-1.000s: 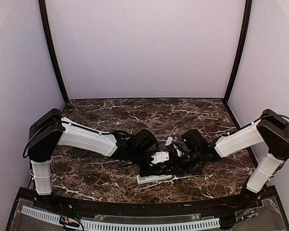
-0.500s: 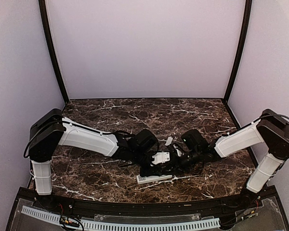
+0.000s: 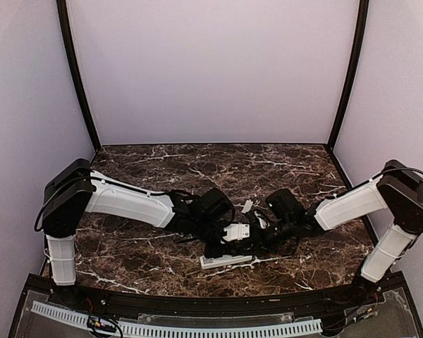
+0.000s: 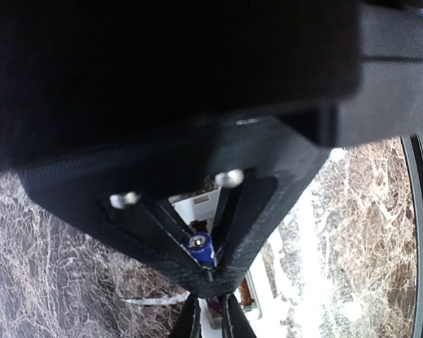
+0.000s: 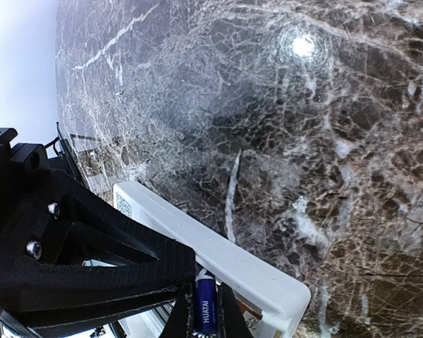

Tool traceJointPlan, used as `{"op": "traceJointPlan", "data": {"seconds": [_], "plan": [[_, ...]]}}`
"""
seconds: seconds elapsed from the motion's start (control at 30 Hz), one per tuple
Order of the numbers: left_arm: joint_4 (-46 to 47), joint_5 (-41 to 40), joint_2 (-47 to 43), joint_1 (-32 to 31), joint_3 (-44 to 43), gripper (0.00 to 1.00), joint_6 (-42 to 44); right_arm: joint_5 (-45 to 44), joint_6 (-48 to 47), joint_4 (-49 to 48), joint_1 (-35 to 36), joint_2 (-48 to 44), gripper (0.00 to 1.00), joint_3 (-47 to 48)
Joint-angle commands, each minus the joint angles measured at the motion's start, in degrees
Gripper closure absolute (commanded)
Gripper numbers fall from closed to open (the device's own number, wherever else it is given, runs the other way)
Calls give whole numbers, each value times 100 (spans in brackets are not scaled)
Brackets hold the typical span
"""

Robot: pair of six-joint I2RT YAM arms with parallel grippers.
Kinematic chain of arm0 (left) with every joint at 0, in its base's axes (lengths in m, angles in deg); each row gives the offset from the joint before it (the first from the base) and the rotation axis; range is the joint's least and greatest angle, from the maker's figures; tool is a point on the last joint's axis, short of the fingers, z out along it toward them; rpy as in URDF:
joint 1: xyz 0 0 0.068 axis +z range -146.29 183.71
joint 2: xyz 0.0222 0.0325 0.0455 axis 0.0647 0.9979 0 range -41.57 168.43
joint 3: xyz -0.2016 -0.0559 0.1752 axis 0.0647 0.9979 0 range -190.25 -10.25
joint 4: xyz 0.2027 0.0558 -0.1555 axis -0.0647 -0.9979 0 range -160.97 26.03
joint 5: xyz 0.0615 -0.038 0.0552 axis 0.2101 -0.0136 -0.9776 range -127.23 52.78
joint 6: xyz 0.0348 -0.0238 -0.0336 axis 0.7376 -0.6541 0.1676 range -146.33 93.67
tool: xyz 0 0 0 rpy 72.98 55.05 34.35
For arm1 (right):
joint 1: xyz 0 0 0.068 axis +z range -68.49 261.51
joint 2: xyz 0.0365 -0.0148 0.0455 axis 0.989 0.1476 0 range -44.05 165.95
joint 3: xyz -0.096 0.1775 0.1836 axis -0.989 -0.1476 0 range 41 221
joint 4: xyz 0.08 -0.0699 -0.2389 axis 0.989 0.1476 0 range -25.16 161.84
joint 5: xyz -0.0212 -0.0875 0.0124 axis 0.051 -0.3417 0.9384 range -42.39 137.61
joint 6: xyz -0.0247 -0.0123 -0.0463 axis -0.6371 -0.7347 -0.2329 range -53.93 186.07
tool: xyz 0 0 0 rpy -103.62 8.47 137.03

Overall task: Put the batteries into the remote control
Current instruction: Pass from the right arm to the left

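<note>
Slim white rectangular plastic remote control (image 3: 225, 261): flat on the dark marble-patterned desk (image 3: 197, 169), near the front edge, long axis left to right, beneath the two meeting sets of jaws.

Right gripper (image 5: 205, 299): jaws narrow, clamped on a blue cylindrical battery (image 5: 205, 315). Battery upright, at the long edge of the remote control, just beside its open end.

Left gripper (image 4: 211, 322): jaws at a narrow gap, tips directed down at the remote control, close against the right gripper. Grip on anything: cannot tell.

Open battery recess (image 5: 257, 313) at one end of the remote control: white rim exposed, brownish part visible inside. Remaining contents hidden behind the jaws; seating of the battery in the recess not discernible.
</note>
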Motion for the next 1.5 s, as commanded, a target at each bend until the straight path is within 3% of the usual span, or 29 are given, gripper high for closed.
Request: {"op": "traceJointPlan", "data": {"seconds": [0.0,0.43,0.63,1.23,1.3,1.47], "plan": [[-1027,-242,514,-150,206,90,64,-568,-34,494,132,47,94,11],[-991,-355,480,-150,188,92,-84,-525,-56,562,139,37,86,34],[-903,-428,438,-149,182,93,-124,-623,-214,934,133,-106,74,190],[-897,-445,411,-149,215,94,-101,-755,-447,1750,99,-488,71,549],[-897,-442,407,-149,200,94,-104,-740,-440,1782,99,-498,73,577],[-851,-420,343,-149,196,94,-119,-719,-421,1810,96,-484,91,581]]}}
